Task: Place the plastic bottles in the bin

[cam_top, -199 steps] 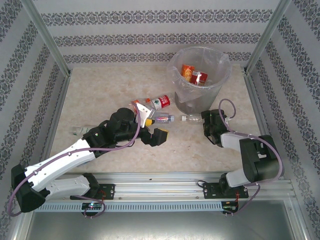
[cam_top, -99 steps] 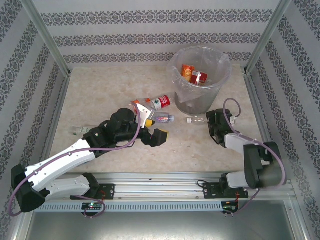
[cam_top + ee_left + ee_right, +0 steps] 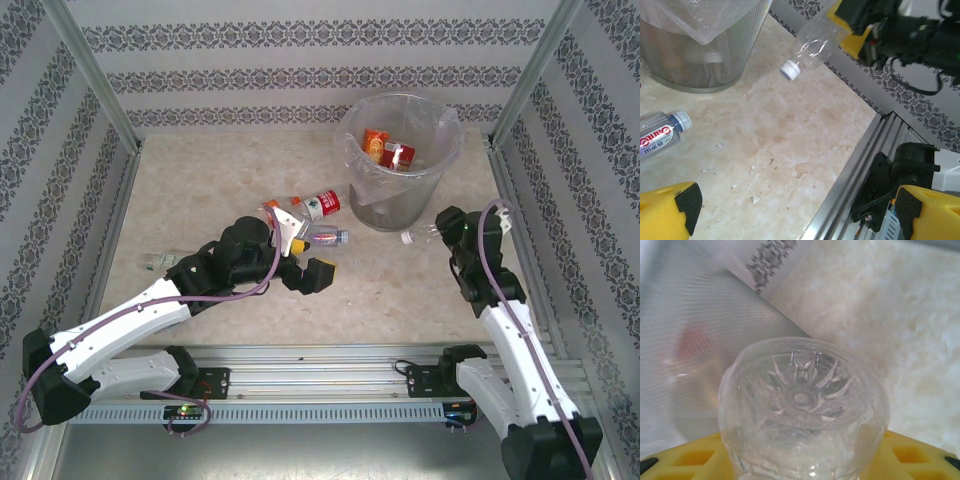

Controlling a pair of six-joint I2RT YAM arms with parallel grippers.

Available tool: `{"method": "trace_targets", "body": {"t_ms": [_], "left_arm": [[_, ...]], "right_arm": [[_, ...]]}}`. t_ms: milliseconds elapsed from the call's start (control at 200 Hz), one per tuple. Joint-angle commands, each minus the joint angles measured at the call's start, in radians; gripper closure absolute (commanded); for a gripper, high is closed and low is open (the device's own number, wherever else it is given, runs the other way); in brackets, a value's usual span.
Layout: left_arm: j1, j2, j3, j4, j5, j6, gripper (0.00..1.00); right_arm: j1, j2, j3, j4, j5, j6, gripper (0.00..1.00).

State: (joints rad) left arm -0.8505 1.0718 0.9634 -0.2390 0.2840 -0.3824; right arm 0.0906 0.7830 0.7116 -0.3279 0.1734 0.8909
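My right gripper (image 3: pixel 441 229) is shut on a clear, label-free plastic bottle (image 3: pixel 421 234), held off the table just right of the bin's foot, white cap pointing left. In the left wrist view that bottle (image 3: pixel 811 46) hangs in the air. Its ribbed base (image 3: pixel 802 405) sits between yellow pads (image 3: pixel 685 460). The bin (image 3: pixel 436 175), grey mesh with a clear bag, holds red and orange packets (image 3: pixel 386 150). My left gripper (image 3: pixel 306 252) stands open over bare table. Beside it lie a red-labelled bottle (image 3: pixel 321 205) and a blue-capped one (image 3: pixel 329 238).
An orange-capped bottle (image 3: pixel 271 208) is partly hidden by the left arm, and a clear one (image 3: pixel 156 261) lies at the far left. Aluminium rails (image 3: pixel 330 358) run along the near edge. Patterned walls close in the other sides. The bin's mesh wall (image 3: pixel 705 355) is close to the held bottle.
The right arm has swung right and stretched out, lifting the clear bottle off the table beside the bin. The left arm has not moved.
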Motion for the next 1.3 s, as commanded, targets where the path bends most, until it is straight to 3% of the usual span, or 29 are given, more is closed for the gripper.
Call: {"method": "trace_targets", "body": {"t_ms": [0, 330, 510, 884, 1299], "left_arm": [[0.001, 0.000, 0.048, 0.003, 0.010, 0.001, 0.00], [0.001, 0.025, 0.083, 0.000, 0.017, -0.009, 0.00], [0.001, 0.028, 0.095, -0.012, 0.012, -0.011, 0.00], [0.001, 0.028, 0.120, -0.081, -0.023, -0.006, 0.00], [0.001, 0.028, 0.136, -0.148, -0.059, 0.018, 0.00]], "right_arm": [[0.043, -0.021, 0.106, -0.122, 0.035, -0.174, 0.46], [0.230, 0.132, 0.496, -0.155, 0.156, -0.439, 0.46], [0.214, 0.305, 0.724, -0.171, 0.124, -0.512, 0.46], [0.068, 0.756, 1.155, -0.382, 0.045, -0.545, 0.46], [0.056, 0.978, 1.219, -0.502, 0.022, -0.588, 0.43]]}}
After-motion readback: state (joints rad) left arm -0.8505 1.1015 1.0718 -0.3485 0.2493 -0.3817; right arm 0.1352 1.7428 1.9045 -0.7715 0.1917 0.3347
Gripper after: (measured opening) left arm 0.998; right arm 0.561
